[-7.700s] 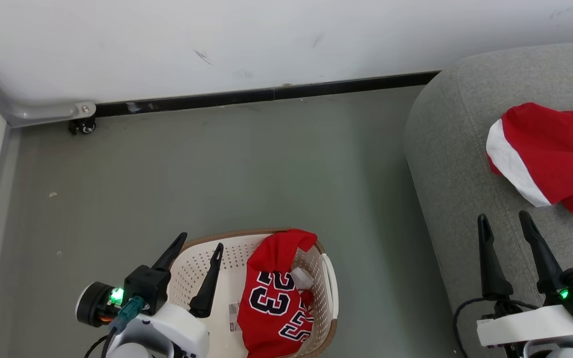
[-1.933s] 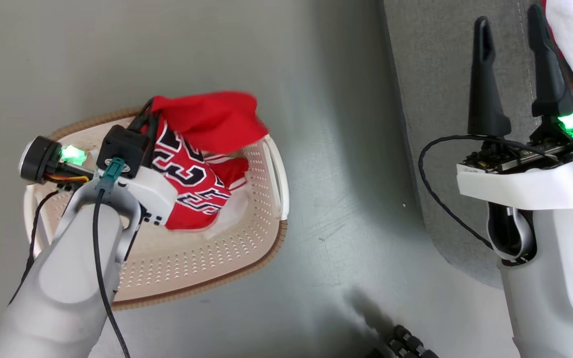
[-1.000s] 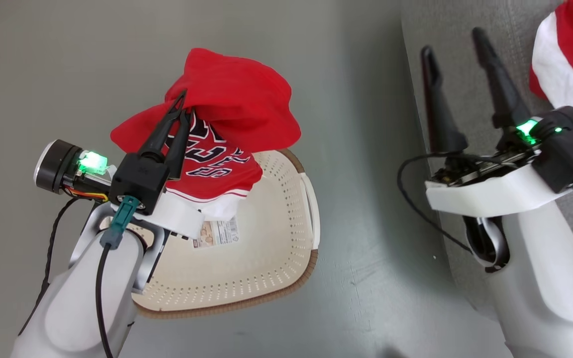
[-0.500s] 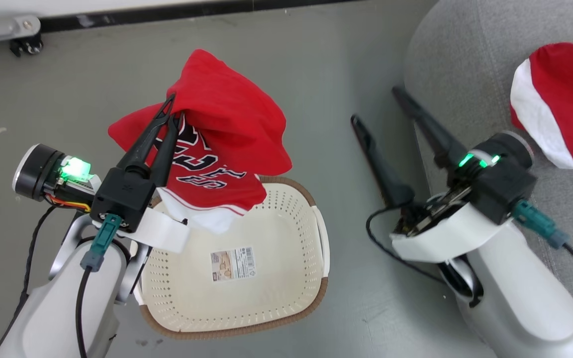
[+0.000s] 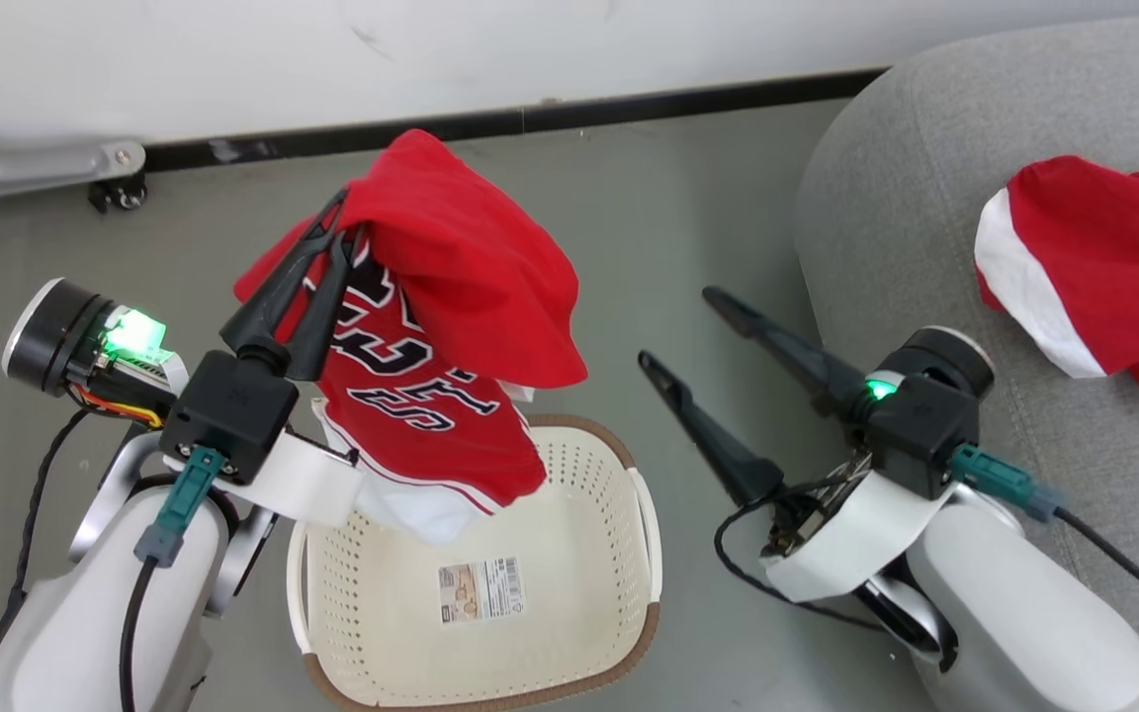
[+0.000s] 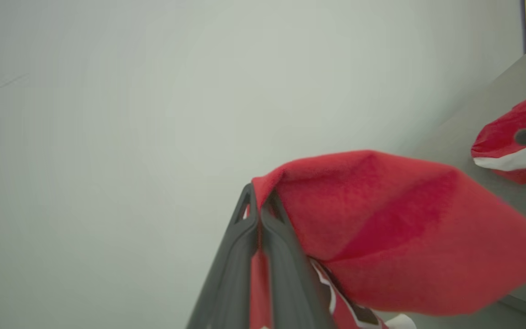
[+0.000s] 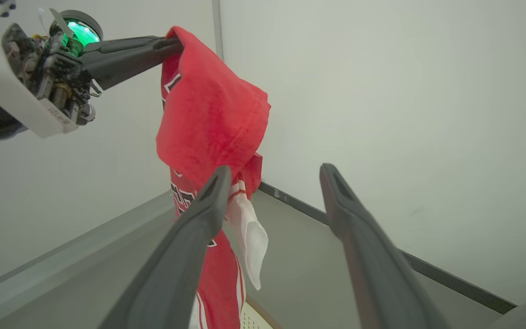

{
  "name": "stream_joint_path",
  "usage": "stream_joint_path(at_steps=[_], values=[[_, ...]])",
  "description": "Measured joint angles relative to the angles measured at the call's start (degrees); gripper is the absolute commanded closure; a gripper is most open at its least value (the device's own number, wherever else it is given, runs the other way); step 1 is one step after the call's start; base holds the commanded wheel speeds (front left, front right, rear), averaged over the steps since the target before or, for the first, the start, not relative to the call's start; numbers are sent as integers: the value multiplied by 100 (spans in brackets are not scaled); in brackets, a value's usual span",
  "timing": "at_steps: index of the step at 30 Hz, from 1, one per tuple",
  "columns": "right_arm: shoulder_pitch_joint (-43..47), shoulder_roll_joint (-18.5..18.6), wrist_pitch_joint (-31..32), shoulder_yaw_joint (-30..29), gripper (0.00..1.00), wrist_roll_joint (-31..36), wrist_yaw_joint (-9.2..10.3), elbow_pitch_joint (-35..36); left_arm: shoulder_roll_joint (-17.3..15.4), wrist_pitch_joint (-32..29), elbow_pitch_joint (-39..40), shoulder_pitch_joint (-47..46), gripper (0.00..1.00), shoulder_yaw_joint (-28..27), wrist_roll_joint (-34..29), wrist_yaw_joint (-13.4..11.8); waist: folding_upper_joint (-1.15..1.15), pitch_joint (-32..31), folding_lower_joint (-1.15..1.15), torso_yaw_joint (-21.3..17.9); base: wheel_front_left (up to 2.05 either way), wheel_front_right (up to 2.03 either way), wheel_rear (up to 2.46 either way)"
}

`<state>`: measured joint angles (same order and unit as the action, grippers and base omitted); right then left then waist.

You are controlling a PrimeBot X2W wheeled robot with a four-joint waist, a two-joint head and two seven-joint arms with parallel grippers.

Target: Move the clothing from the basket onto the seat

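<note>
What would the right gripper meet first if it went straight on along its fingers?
Probably the jersey hanging from the left gripper; depth is unclear, it might pass toward the wall.

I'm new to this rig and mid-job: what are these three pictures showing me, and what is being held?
This is a two-armed robot. The head view looks down from its head at the floor; each wrist view looks along that arm's own claw. The left claw is shut on a red jersey, which hangs above the white basket. The right claw is open and holds nothing, beside the grey seat, where another red garment lies.
</note>
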<state>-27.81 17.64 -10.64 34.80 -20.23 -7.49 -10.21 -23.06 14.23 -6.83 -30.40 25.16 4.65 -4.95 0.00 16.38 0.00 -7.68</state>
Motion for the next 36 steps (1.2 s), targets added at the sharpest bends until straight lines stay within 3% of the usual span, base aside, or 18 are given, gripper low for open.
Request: stream_joint_path(at_steps=[20, 36], values=[[164, 615, 612, 1357, 0, -731, 0, 86, -165, -18, 662, 72, 100, 330, -27, 493, 0, -921, 0, 128, 0, 0, 0], [-165, 580, 822, 2236, 0, -1212, 0, 21, -75, -348, 964, 68, 100, 534, 20, 705, 0, -1291, 0, 281, 0, 0, 0]])
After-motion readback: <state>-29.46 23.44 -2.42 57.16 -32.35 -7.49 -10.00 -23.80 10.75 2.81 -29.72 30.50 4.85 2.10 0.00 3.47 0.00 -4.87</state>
